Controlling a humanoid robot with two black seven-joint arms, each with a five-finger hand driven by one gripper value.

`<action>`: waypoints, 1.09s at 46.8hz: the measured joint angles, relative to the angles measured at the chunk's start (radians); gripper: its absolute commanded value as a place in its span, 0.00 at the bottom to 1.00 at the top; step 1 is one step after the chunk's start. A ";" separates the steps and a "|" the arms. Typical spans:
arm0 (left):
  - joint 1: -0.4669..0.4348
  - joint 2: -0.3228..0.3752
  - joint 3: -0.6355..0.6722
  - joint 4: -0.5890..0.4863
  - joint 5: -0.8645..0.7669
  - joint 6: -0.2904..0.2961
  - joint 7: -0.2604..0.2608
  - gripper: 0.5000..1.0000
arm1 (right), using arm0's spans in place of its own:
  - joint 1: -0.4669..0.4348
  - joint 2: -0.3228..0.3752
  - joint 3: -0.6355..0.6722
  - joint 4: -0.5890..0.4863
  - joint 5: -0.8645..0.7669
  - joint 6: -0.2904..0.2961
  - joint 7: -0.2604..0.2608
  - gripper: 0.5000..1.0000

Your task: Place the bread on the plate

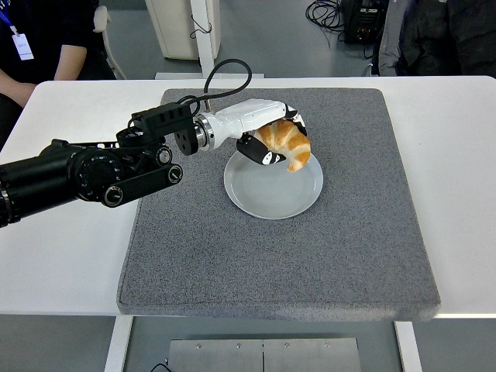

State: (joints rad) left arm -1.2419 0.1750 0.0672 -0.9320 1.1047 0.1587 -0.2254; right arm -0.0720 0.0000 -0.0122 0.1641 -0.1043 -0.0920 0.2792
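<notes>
The left hand (273, 139) is clenched around the bread (287, 144) — a golden croissant — and holds it over the far rim of the plate (267, 194), its lower tip seemingly just above the plate's surface; contact is hard to judge. Nearest the camera, the grey mat (279, 263) lies flat on the white table (62, 248). To finish well, the hand should probably bring the bread nearer the plate's middle, lower it until it rests — then loosen the fingers gently so it doesn't roll off.
</notes>
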 measured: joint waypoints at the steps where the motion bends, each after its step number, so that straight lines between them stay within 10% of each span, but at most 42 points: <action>1: 0.008 -0.009 0.001 0.009 0.000 0.000 0.000 0.00 | 0.000 0.000 0.000 0.000 0.000 0.000 0.000 1.00; 51: 0.062 -0.034 0.065 0.058 -0.011 0.001 0.008 0.00 | 0.000 0.000 0.000 -0.001 0.000 0.000 0.000 1.00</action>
State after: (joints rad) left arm -1.1804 0.1410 0.1318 -0.8744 1.0937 0.1595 -0.2171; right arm -0.0721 0.0000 -0.0123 0.1632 -0.1043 -0.0920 0.2792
